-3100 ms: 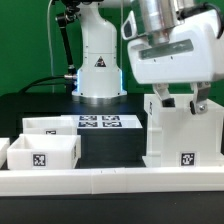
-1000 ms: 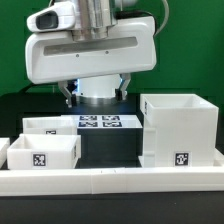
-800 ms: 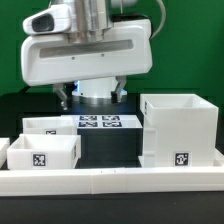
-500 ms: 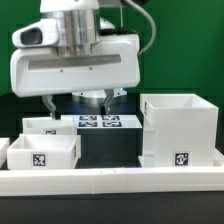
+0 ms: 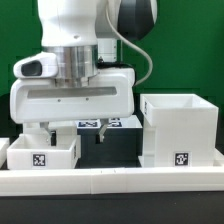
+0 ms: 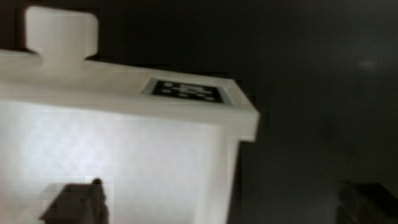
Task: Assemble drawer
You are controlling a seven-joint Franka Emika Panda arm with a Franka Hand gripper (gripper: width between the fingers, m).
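Observation:
The drawer's large white box shell (image 5: 180, 128) stands at the exterior view's right, with a tag low on its front. A small white tray (image 5: 40, 152) with a tag sits at the front left. A second tray behind it is mostly hidden by my hand. My gripper (image 5: 76, 134) is open and empty, low over the trays, one finger (image 5: 52, 135) hanging over the front tray, the other just right of it. In the wrist view a white tray (image 6: 125, 130) with a knob (image 6: 63, 35) and a tag (image 6: 187, 92) lies under my gripper (image 6: 219, 205). One finger (image 6: 75, 203) is over the tray, the other over the dark table.
A long low white rail (image 5: 110, 178) runs along the front. The marker board (image 5: 113, 124) lies on the black table behind my hand, partly hidden. The arm's white base stands at the back, in front of a green backdrop.
My gripper has left the box shell at the right, swung left and come down over the small trays. It stays open. The box shell has shifted slightly left; the trays have not moved.

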